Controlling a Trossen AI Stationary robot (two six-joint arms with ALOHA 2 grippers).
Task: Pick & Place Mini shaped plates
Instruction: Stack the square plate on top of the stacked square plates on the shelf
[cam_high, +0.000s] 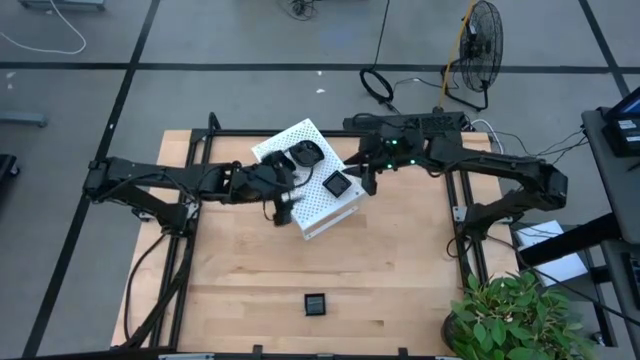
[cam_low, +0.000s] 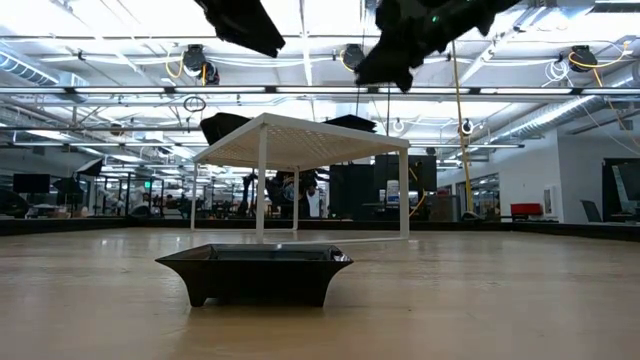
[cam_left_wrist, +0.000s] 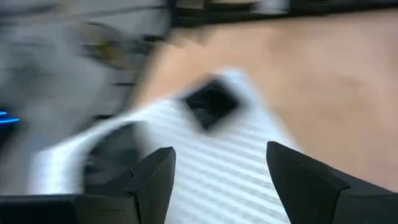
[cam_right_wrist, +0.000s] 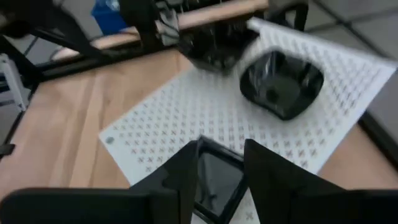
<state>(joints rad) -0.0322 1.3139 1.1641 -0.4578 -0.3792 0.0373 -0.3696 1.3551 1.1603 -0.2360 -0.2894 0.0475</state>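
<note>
A white perforated box stands on legs in the middle of the table. Three mini shaped plates rest on its top: a rounded one, a square one and another at the left, partly hidden by my left gripper. Another square plate sits flat on the table near the near edge. My left gripper hovers open over the box's left side. My right gripper hangs over the square plate's right edge, its fingers a little apart and the plate showing between them.
Black frame rails run along the table's left and right sides. A potted plant stands at the near right corner. Bare wood lies between the box and the near plate. In the low view both arms hang above the box.
</note>
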